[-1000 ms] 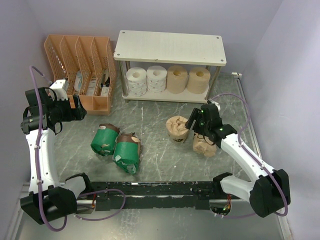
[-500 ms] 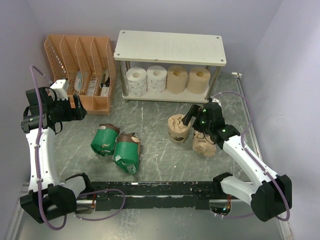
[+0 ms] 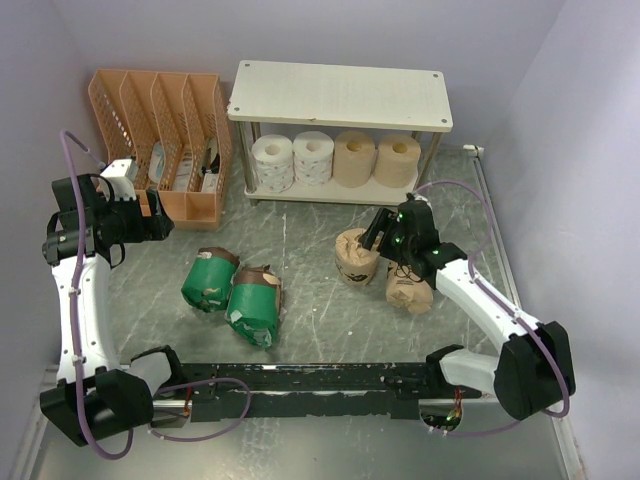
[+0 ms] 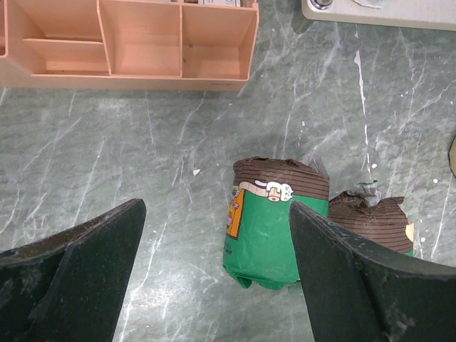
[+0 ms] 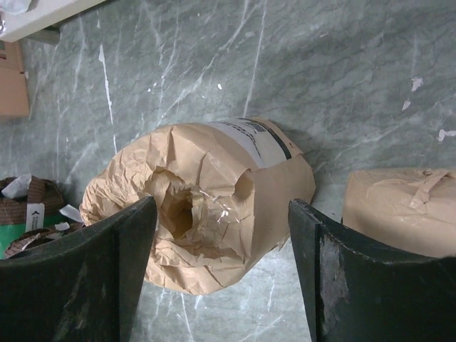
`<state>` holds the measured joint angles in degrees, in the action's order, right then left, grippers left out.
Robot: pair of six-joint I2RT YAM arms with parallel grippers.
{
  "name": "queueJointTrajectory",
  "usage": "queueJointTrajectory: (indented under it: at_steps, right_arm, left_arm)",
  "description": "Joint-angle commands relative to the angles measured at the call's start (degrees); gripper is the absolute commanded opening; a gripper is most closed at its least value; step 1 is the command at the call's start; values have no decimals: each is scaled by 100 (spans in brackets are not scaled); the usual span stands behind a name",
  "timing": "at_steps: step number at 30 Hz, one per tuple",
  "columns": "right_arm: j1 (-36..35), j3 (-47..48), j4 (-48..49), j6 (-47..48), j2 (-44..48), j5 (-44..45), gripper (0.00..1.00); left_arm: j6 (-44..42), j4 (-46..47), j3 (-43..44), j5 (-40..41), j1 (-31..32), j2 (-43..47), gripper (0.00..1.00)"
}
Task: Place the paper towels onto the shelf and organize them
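The shelf (image 3: pixel 340 92) stands at the back; its lower board holds two white rolls (image 3: pixel 272 160) and two tan rolls (image 3: pixel 397 159). My right gripper (image 3: pixel 378 234) is open above a tan-paper-wrapped roll (image 3: pixel 354 257), which lies between the jaws in the right wrist view (image 5: pixel 206 206). A second wrapped roll (image 3: pixel 408 290) lies beside it, also at the right edge of the right wrist view (image 5: pixel 402 210). Two green-wrapped rolls (image 3: pixel 208 280) (image 3: pixel 255 305) lie left of centre. My left gripper (image 3: pixel 160 225) is open, high at the left, over bare table.
An orange slotted file organizer (image 3: pixel 165 140) stands left of the shelf and shows in the left wrist view (image 4: pixel 128 43). The shelf's top board is bare. Purple walls close in the table on three sides.
My right gripper has moved back and left, still over the same wrapped roll, straddling it. The left arm has not moved.
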<state>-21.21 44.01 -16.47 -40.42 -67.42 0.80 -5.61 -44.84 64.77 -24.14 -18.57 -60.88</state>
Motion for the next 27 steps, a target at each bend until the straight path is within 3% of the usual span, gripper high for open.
queueJointTrajectory:
  at_steps: [1, 13, 16, 18, 21, 27]
  right_arm:
    - [19, -39, 267, 26, -109, 23, 71]
    - [21, -263, 506, -11, -470, -200, 61]
    - [25, -320, 556, -32, -563, -210, 44]
    - [25, -346, 597, -57, -575, -210, 23]
    - [29, -292, 570, -70, -497, -203, 0]
    - [25, 151, 162, -174, 36, -202, 0]
  left_arm:
    - [-13, 114, 103, 43, -55, -13, 94]
    - [-19, 119, 90, 44, -57, -20, 93]
    - [-20, 124, 75, 50, -56, -8, 93]
    - [-23, 116, 77, 59, -59, 4, 94]
    - [-25, 108, 79, 71, -58, 9, 94]
    - [-19, 115, 79, 81, -56, 9, 94]
